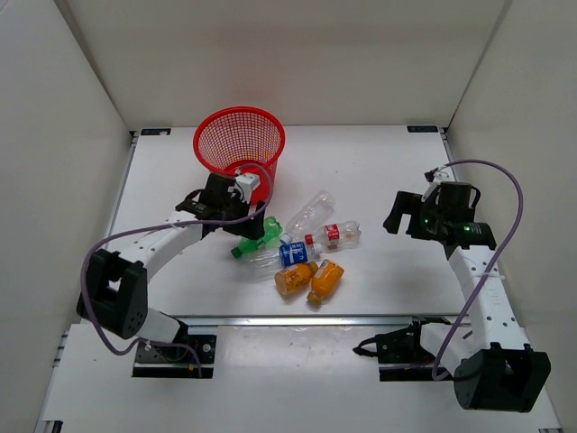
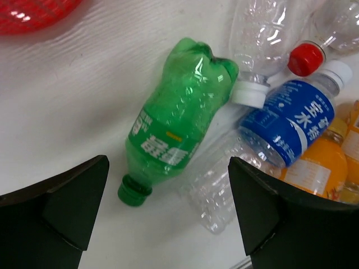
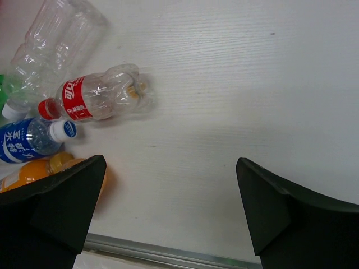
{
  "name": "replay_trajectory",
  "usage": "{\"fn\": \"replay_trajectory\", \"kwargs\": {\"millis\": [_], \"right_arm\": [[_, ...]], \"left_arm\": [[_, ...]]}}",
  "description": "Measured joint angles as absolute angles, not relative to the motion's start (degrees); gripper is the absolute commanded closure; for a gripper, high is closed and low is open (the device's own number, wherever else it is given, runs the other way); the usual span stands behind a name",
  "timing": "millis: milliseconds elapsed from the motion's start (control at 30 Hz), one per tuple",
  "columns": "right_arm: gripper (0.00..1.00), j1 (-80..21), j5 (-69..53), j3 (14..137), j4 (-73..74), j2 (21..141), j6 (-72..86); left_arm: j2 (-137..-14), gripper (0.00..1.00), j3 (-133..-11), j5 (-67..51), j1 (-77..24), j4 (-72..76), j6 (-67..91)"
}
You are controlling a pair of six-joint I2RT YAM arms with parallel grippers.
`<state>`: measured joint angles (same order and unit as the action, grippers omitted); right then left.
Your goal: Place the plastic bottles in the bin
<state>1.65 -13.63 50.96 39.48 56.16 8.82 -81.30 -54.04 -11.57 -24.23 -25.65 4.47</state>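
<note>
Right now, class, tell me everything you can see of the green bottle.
The green bottle is translucent green plastic, dented and crumpled, with a green screw cap on and a green label bearing white lettering. It lies on its side on the white table, base against the plain clear bottle, untouched by the open left fingers.

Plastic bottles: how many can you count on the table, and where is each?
6, clustered together: green bottle leftmost, plain clear bottle farthest back, red-labelled bottle rightmost, blue-labelled bottle central, left orange bottle and right orange bottle nearest the arms. None shows in the bin.
</note>
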Motion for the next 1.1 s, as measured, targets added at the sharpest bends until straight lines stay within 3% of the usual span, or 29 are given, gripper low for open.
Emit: {"fn": "replay_trajectory", "kwargs": {"millis": [333, 633, 767, 1100], "right_arm": [[0.01, 4.0, -14.0, 49.9, 39.0, 56.0, 9.0], [0.01, 5.5, -13.8, 48.2, 38.9, 54.5, 9.0], [0.01, 5.3, -13.9, 47.8, 38.8, 54.6, 9.0], [0.01, 1.4, -13.9, 47.7, 34.6, 58.9, 9.1]], "left_arm": [[-91.5, 0.07, -53.5, -11.8, -25.9, -17.6, 2.9], [-88.9, 0.55, -46.8, -10.9, -27.9, -13.1, 5.8], [-82.2, 0.67, -45.3, -7.1, -28.5, -16.8, 7.6], [-56.6, 0.61, -57.7, -1.8, -29.7, -20.0, 10.6]]}}
